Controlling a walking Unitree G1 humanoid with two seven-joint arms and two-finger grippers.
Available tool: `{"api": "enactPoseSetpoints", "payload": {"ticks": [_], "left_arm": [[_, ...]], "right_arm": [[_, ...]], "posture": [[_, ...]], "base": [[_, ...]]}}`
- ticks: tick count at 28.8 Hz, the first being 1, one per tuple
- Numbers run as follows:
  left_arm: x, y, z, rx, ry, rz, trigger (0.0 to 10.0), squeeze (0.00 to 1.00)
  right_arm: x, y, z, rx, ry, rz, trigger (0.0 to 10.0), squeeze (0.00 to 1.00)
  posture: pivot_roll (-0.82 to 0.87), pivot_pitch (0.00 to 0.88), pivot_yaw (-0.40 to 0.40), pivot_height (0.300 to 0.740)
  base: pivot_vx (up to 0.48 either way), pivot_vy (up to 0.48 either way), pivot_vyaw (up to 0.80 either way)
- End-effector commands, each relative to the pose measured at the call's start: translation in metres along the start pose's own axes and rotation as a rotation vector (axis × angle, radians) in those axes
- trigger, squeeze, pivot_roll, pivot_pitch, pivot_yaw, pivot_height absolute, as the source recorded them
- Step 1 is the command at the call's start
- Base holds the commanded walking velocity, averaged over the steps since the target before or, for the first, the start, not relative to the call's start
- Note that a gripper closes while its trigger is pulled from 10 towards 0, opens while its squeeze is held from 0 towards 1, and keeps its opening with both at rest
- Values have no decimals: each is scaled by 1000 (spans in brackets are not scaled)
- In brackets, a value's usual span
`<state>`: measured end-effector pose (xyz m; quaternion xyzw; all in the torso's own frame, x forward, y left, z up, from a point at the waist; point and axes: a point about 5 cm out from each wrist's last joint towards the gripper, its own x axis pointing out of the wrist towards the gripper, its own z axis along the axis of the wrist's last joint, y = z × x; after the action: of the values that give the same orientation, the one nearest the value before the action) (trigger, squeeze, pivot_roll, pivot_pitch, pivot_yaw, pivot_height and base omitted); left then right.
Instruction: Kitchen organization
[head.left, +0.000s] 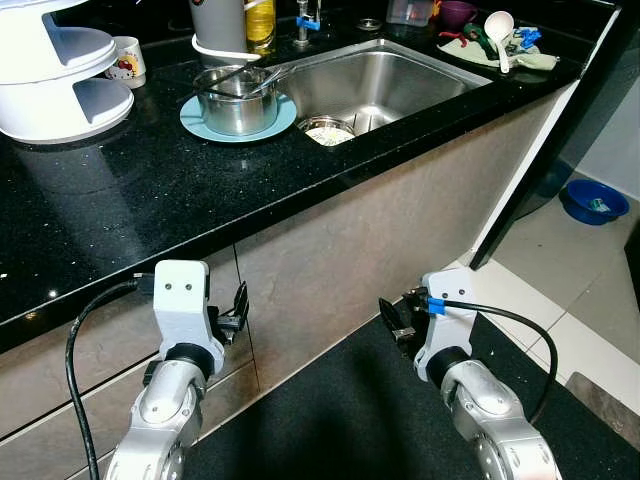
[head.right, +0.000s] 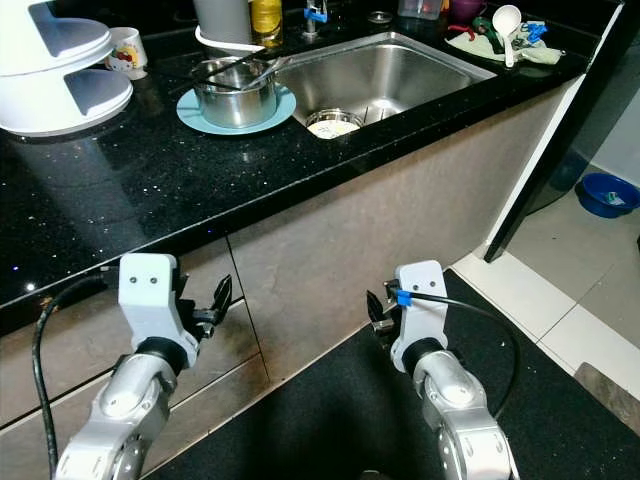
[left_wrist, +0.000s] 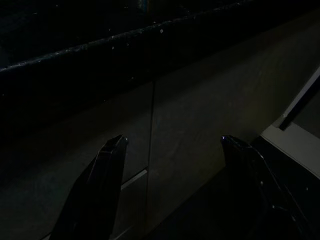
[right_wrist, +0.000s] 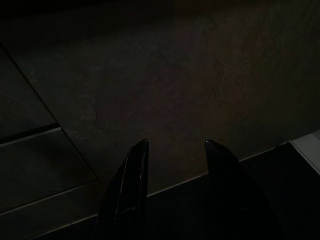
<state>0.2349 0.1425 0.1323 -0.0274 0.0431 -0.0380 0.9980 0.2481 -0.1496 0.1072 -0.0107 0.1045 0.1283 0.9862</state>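
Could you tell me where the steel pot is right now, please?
The steel pot sits on a light blue plate on the black counter, just left of the sink.

text: none legible | mug (head.left: 126, 60): printed picture only | labels: unreadable

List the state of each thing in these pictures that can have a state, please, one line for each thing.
Left gripper: open, empty, low before the cabinet.
Right gripper: open, empty, low before the cabinet.
Steel pot: upright on the blue plate, lid off, utensils inside.
Sink: no water running; a strainer sits in it.
Cabinet doors: shut.
White ladle: lying on the cloth.
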Motion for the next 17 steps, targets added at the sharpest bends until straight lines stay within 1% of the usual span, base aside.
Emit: {"api": "enactPoseSetpoints", "payload": {"ticks": [1,17], "left_arm": [[0,0,-6,7,21,-4,10000,0],[-1,0,-6,9,24,-9,10000,0]], "right_arm": [[-1,0,-4,-1,9,1,10000,0],[-1,2,-5,2,10,3,10000,0]], "posture": [[-28,40,-16,740],[-26,37,-12,740]], "base": [[0,0,0],[0,0,0]]}}
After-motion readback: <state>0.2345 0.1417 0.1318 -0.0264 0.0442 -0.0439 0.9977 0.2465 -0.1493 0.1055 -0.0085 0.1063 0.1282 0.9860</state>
